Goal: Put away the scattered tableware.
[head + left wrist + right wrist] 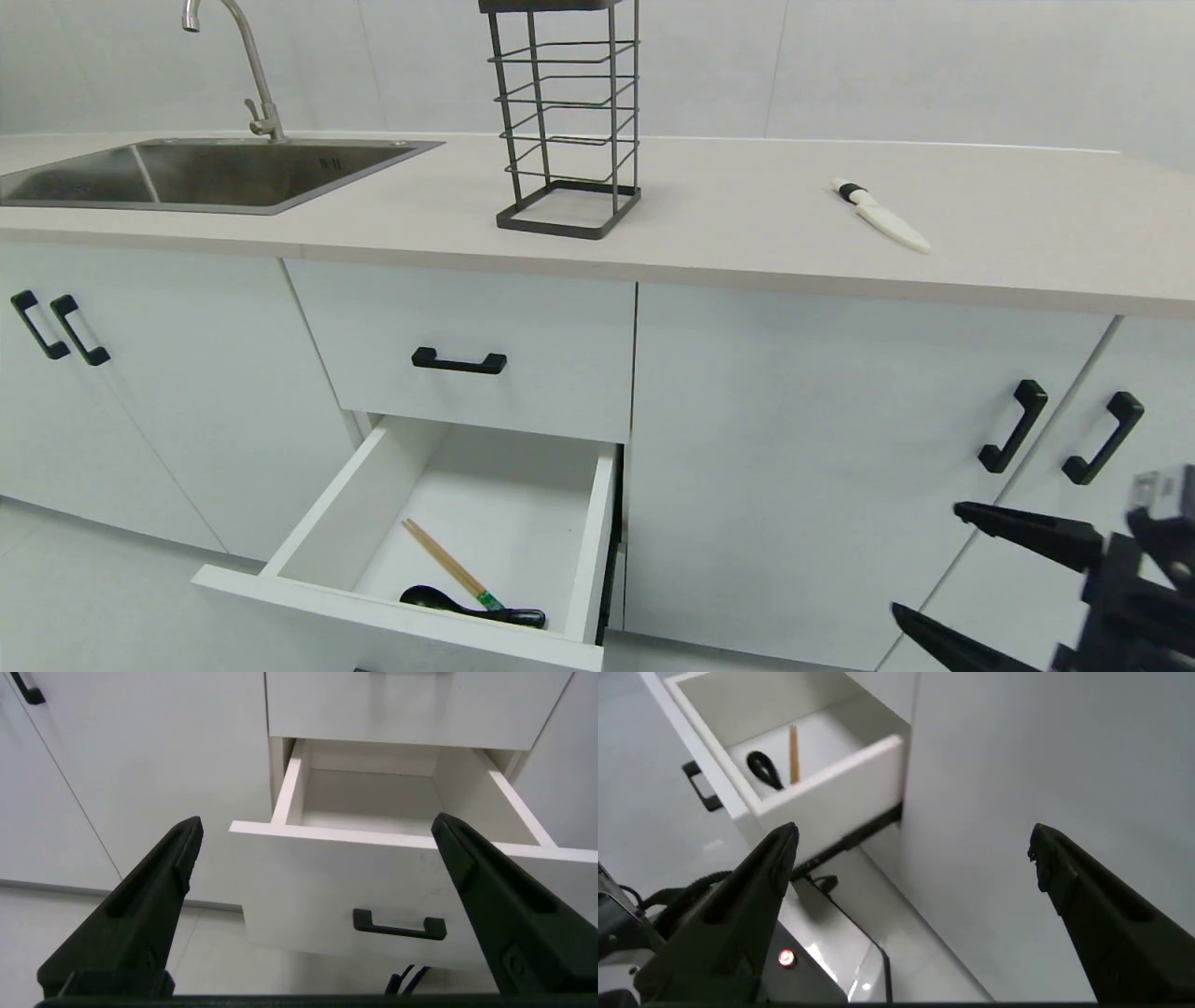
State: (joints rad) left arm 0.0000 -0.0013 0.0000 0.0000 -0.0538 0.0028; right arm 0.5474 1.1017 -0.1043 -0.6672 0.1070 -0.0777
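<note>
**Knife yet to be stowed; drawer stands open**

The white knife, with a black band near its handle, lies flat on the tabletop at 3 o'clock from the wire rack, well apart from it. Chopsticks and a black spoon lie in the open drawer at 6 o'clock. The likely next move is for the right hand, spread and low at 5 o'clock, to rise to the knife. The left hand, also spread, faces the drawer front.

Black, perhaps plastic, wedge-fingered hands
</note>
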